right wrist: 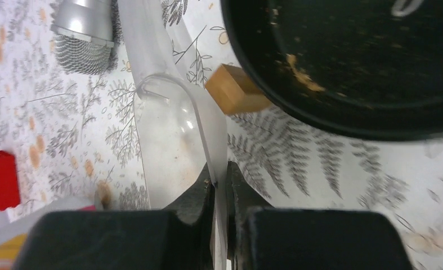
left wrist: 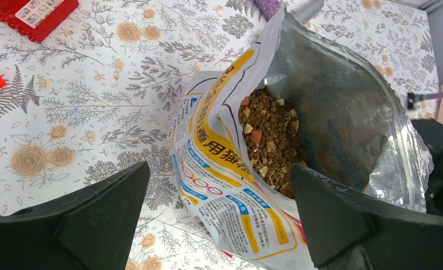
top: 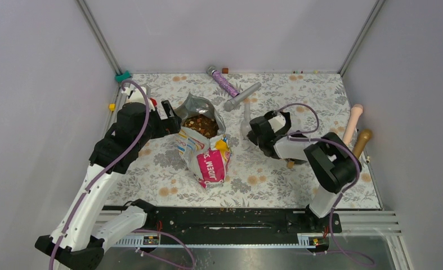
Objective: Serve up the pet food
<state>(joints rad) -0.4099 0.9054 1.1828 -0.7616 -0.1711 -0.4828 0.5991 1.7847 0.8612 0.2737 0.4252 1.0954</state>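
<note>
1. The pet food (left wrist: 272, 140), a loose heap of small brown and orange-tan dry pellets, lies inside an open foil-lined bag (left wrist: 230, 197) printed in white, yellow, blue and pink.
2. The bag stands near the middle of the grey-and-orange floral mat (top: 264, 180), with its mouth gaping upward. In the top view the kibble shows through the opening.
3. The left gripper (left wrist: 219, 169) hovers just beside the bag on the left. Its black fingers (left wrist: 95, 219) are spread as wide as they go, and they have hold of nothing.
4. In the left wrist view the printed front of the bag lies between the two spread fingers. I cannot tell whether either finger touches it.
5. The right gripper (right wrist: 219, 174) is closed tight, its fingers pinched on the thin wall of a transparent plastic scoop (right wrist: 168, 129).
6. The scoop lies over the mat to the right of the bag. Its clear hollow holds no visible pellets.
7. A round black bowl (right wrist: 365, 62) sits just beyond the right gripper, with a few tan crumbs on its inner surface.
8. A small tan wooden block (right wrist: 236, 90) lies against the bowl's rim and beside the scoop.
9. A grey metallic cylinder (top: 242, 97) and a purple glittery tube (top: 224, 83) lie near the back edge of the mat, the cylinder's near end close to the bag.
</note>
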